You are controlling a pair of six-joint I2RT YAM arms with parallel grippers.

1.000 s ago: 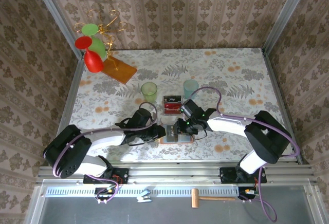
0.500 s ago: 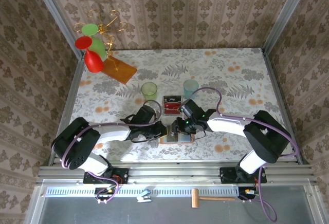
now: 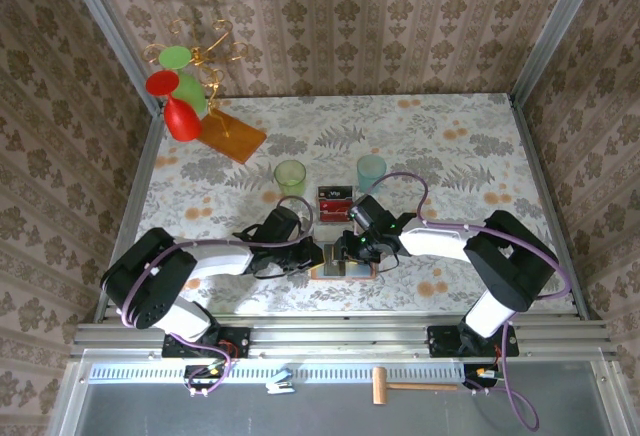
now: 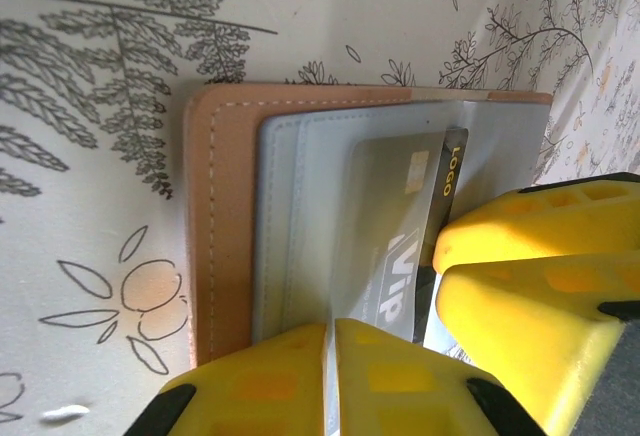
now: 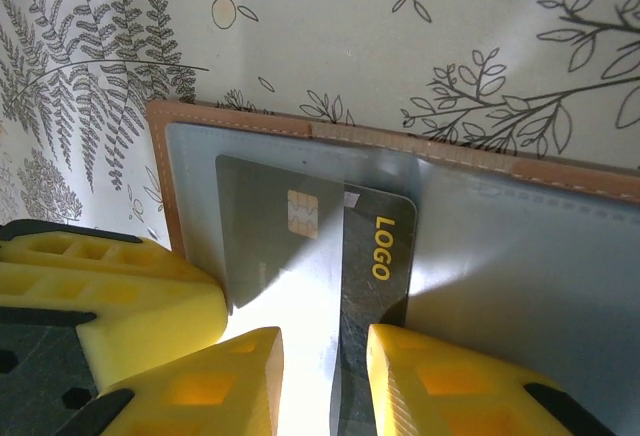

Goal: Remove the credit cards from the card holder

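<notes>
The tan card holder (image 3: 343, 270) lies open on the table in front of both arms; its stitched brown border (image 4: 215, 226) frames grey-blue pockets. A dark credit card (image 5: 375, 256) marked LOGO and VIP sticks partly out of a translucent pocket. My left gripper (image 4: 332, 341) is shut on the thin pocket edge of the holder. Over the card, my right gripper (image 5: 325, 366) stands open, one fingertip (image 5: 420, 376) on the card's bare dark strip. Red and dark credit cards (image 3: 335, 203) lie on the table behind the holder.
A green cup (image 3: 290, 176) and a pale blue cup (image 3: 371, 171) stand just behind the loose cards. An orange board (image 3: 232, 134) with red and green glasses (image 3: 178, 106) on a gold stand sits at the back left. Walls close in on three sides.
My left gripper stayed at the holder's edge and closed on the pocket. The right gripper stayed over the card with the same gap.
</notes>
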